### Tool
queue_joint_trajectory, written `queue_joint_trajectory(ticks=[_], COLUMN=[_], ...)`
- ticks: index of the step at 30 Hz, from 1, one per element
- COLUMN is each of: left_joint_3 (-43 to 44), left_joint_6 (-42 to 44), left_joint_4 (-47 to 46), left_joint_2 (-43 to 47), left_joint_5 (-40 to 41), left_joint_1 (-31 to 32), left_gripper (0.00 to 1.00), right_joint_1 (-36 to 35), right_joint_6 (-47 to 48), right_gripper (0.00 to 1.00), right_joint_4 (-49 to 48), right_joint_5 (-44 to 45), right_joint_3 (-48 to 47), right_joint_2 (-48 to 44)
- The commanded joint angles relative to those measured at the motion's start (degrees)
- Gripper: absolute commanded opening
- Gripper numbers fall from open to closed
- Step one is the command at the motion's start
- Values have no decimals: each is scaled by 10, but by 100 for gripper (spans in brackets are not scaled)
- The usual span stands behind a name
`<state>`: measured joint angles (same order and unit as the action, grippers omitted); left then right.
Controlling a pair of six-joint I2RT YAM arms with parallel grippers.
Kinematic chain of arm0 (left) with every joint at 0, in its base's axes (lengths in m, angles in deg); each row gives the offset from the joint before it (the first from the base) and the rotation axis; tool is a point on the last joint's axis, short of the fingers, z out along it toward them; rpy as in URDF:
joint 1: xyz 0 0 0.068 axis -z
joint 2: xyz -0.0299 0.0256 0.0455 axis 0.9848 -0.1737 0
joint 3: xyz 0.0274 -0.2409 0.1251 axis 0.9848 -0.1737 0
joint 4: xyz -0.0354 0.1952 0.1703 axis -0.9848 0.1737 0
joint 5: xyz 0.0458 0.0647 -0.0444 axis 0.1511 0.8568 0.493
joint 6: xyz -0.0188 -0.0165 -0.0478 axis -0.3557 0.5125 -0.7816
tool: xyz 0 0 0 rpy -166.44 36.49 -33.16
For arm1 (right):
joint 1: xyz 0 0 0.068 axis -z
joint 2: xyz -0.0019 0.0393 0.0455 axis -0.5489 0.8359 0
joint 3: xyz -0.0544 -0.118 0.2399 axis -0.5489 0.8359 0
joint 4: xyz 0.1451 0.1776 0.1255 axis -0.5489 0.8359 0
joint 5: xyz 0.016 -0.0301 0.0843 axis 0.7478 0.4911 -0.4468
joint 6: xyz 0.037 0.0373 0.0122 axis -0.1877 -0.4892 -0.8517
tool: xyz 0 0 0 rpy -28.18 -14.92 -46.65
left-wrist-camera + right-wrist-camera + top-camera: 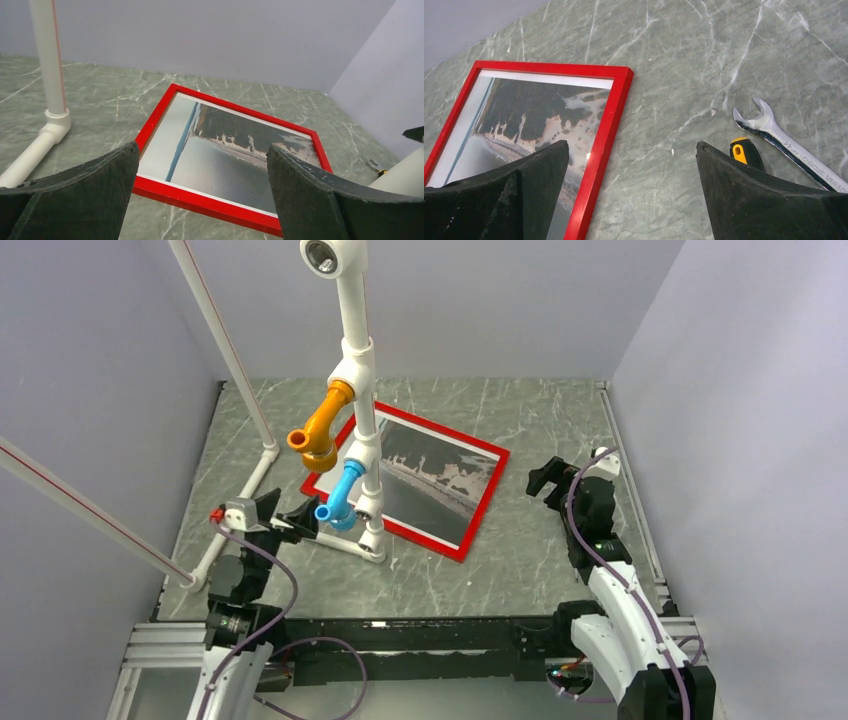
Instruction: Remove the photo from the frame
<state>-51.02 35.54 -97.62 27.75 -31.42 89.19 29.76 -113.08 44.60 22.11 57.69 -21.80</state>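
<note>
We see the thin red rectangular frame (486, 502) lying flat mid-picture, the grey landscape photo (440, 480) inside it. The left gripper (290, 512) and right gripper (548, 476) flank it, both spread wide and holding nothing.

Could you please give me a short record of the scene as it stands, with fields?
Frame: red, flat on the table, face up
Photo: inside the frame, not yet out
Left gripper: open, empty, facing the frame
Right gripper: open, empty, beside the frame
Nearby: wrench on the table
</note>
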Motion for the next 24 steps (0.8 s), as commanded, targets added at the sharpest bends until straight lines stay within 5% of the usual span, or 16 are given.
queue_joint_trajectory(ticks=[1, 7, 16, 24], left_joint_3=[119, 210, 291, 345], left_joint_6=[-12, -44, -131, -4], left_joint_4=[116, 183, 283, 237], left_joint_2=[-63, -208, -255, -302], left_joint_5=[49, 91, 217, 125], left_joint_1=[-3, -3, -4, -4], left_gripper=[99, 99, 99, 99], right_joint_1=[-2, -2, -2, -2], right_joint_6=[-13, -7, 2, -15], right_gripper=[100, 100, 100, 100], right_joint_4=[1, 48, 110, 115], right_joint_5=[20, 22, 20, -6], right_joint_3=[-34, -67, -122, -121], right_joint_2=[25, 60, 126, 131])
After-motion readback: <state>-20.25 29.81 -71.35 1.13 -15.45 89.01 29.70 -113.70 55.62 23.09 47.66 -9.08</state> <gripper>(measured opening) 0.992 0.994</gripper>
